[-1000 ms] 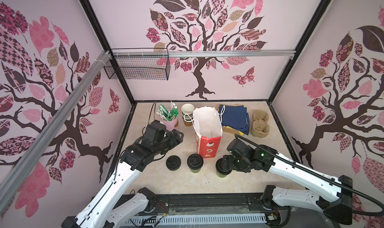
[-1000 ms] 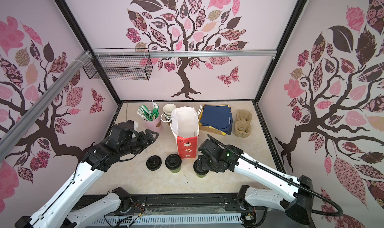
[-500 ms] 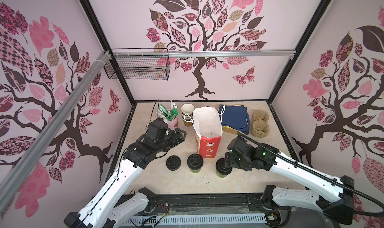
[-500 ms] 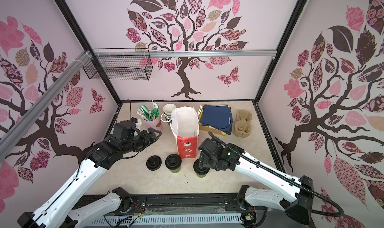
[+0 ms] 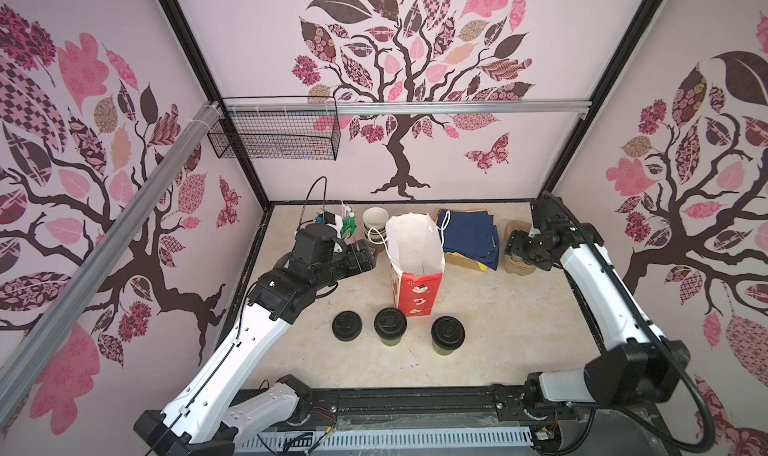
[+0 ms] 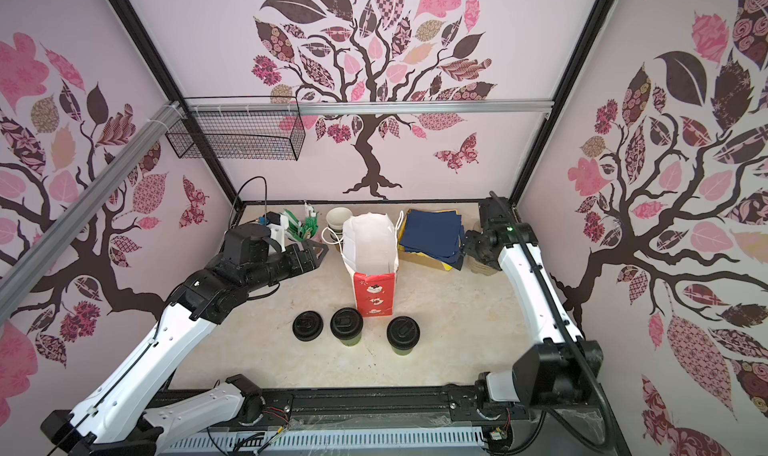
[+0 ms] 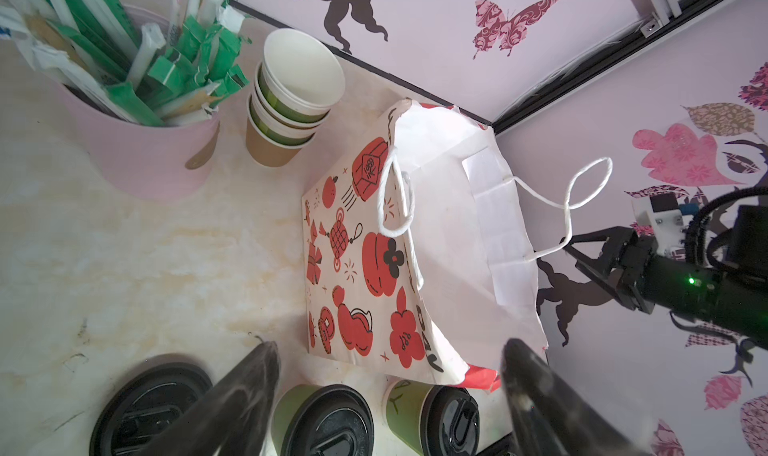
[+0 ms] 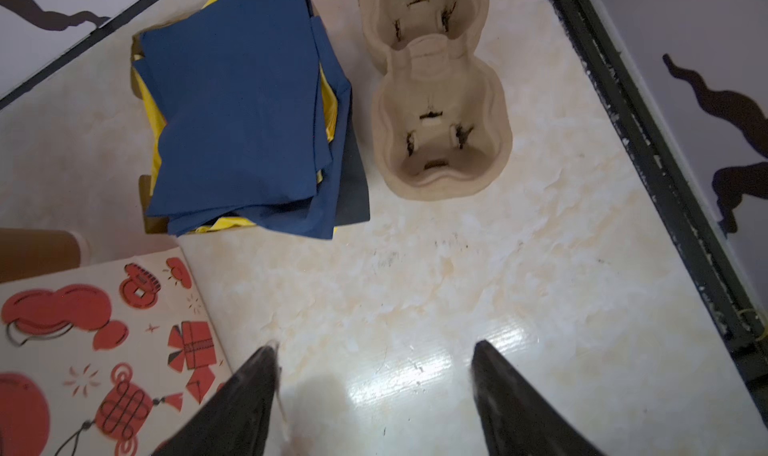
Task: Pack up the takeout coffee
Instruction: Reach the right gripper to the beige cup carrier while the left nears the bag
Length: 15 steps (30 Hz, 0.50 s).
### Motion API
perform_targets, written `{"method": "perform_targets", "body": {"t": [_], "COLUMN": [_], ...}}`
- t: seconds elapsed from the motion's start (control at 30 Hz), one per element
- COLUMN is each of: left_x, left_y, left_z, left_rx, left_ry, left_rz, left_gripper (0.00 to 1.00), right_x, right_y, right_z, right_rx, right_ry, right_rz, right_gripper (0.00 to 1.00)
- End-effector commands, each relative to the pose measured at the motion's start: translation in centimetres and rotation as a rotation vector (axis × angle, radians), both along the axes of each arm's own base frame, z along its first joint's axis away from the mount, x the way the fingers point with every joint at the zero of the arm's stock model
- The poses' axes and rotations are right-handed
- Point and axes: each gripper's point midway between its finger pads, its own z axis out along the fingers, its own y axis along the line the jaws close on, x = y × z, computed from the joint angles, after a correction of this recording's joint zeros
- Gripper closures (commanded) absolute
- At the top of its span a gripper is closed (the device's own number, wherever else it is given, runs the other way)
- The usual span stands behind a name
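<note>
Two takeout coffee cups, green with black sip lids, stand near the front: one [image 5: 390, 327] [image 6: 346, 325] [image 7: 320, 420] just in front of the bag, its twin [image 5: 447, 335] [image 6: 402, 334] [image 7: 432, 412] to its right. The white paper bag [image 5: 415, 262] [image 6: 372, 258] [image 7: 440, 233] with red prints stands open behind them. My left gripper [image 5: 368, 256] [image 6: 318, 252] [image 7: 388, 350] hangs open just left of the bag, holding nothing. At the back right, my right gripper [image 5: 510, 246] [image 6: 467, 246] [image 8: 374, 350] is open and empty above the table, far from both cups.
A stack of bare black lids [image 5: 347, 326] [image 7: 153, 404] sits left of the cups. Along the back are a pink cup of straws [image 7: 137, 154], stacked empty cups [image 5: 375, 221] [image 7: 291, 105], blue napkins [image 5: 469, 235] [image 8: 245, 113] and pulp cup carriers [image 5: 515, 267] [image 8: 432, 113].
My right gripper has left the right-hand cup at the front and swung to the back right by the carriers. My left gripper has edged closer to the bag.
</note>
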Motion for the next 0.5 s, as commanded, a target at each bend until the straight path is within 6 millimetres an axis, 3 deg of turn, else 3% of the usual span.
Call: {"method": "perform_targets", "body": {"t": [0.0,0.2,0.47], "left_x": [1.1,2.3,3.1], "left_y": [0.2,-0.7,-0.6], "left_z": [2.0,1.7,1.9], "left_rx": [0.028,0.034,0.069], "left_ry": [-0.084,-0.088,-0.121], "left_rz": [0.005,-0.012,-0.014], "left_gripper": [0.13,0.13,0.13], "right_x": [3.4,7.6,10.3], "right_y": [-2.1,-4.9,-7.7], "right_z": [-0.2,-3.0,-6.1], "right_rx": [-0.061,-0.104,-0.094], "right_ry": [-0.006,0.071,0.144], "right_rz": [0.077,0.071,0.056], "right_gripper": [0.26,0.32,0.41]}}
